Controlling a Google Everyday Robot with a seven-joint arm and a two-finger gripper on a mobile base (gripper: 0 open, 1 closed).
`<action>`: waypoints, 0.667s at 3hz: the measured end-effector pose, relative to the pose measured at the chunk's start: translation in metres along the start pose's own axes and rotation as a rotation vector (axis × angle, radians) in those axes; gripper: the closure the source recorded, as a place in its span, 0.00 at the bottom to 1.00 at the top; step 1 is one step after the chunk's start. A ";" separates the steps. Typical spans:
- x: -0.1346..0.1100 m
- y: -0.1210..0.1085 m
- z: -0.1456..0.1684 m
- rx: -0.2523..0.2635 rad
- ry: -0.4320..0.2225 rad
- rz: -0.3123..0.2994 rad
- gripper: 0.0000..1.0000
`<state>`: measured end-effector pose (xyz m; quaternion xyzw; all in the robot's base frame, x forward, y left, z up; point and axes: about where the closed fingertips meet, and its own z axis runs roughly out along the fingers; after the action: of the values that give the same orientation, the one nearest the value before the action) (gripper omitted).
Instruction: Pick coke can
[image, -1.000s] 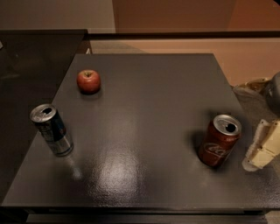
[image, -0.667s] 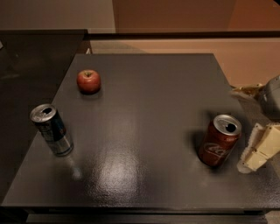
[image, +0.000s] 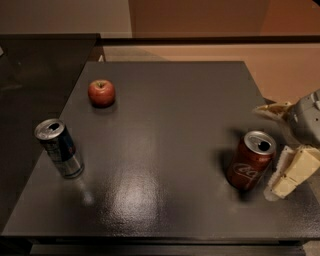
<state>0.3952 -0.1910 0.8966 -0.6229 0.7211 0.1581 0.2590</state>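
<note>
The coke can (image: 247, 165), dark red with a white script logo and an open silver top, stands upright near the right edge of the dark table (image: 165, 130). My gripper (image: 267, 150) comes in from the right edge of the camera view, just right of the can. It is open. One pale finger (image: 272, 110) reaches above and behind the can, the other finger (image: 292, 172) lies close beside the can's right side. Nothing is held.
A slim silver-and-blue can (image: 59, 148) stands at the table's left edge. A red apple (image: 101, 93) sits at the back left. A dark glass surface (image: 35, 65) adjoins the table on the left.
My gripper has moved left and further into view, closer to the coke can. The cans and the apple have not moved.
</note>
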 end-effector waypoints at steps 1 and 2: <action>-0.001 0.003 0.006 -0.014 -0.028 -0.009 0.15; 0.000 0.005 0.009 -0.025 -0.057 -0.012 0.39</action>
<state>0.3915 -0.1850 0.8885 -0.6256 0.7075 0.1832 0.2728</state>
